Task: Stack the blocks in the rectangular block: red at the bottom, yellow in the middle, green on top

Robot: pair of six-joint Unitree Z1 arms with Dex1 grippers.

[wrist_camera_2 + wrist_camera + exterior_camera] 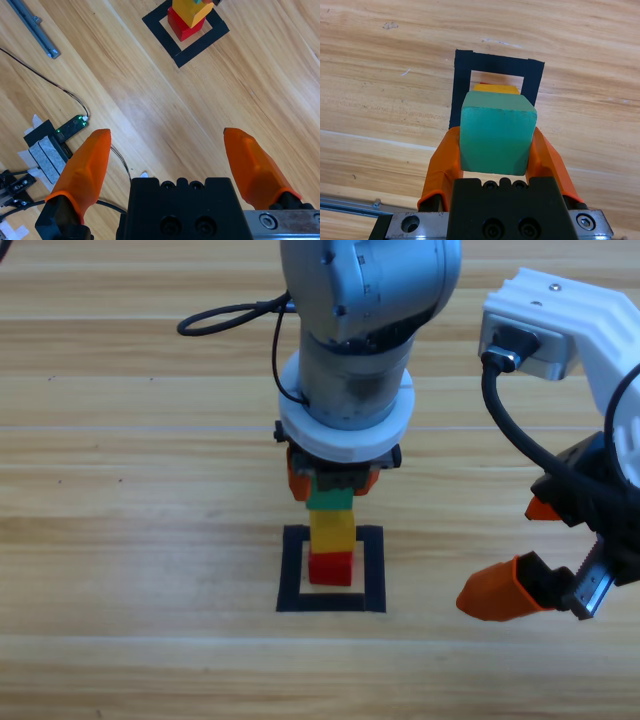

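The left part of the wooden table (120, 540) lies bare all the way to its left and near edges, so there is plenty of free room on that side. Toward the middle, the left arm comes straight down from the far edge, and the left gripper (331, 483) hangs right above the rectangular block (292, 570), the black tape outline with wood showing inside it. Its two orange jaws are narrowed onto the green (496, 139) cube, pressing one on each side of it. In the high view the green cube is held above the yellow (331, 529) cube, and the yellow rests on the red (330, 567) one, which stands on the wood inside the tape frame. The red cube sits toward the near side of the frame, with a strip of bare wood visible to its left and right before the tape begins. From the left wrist view only a sliver of yellow peeks out beyond the green top edge, with the far bar of the tape past it.

Right of the stack there is a clear gap of table, then the right gripper (520, 550) waits well apart near the right edge, its jaws spread wide and holding nothing. In its own wrist view the bare wood runs open between its jaws and the taped frame
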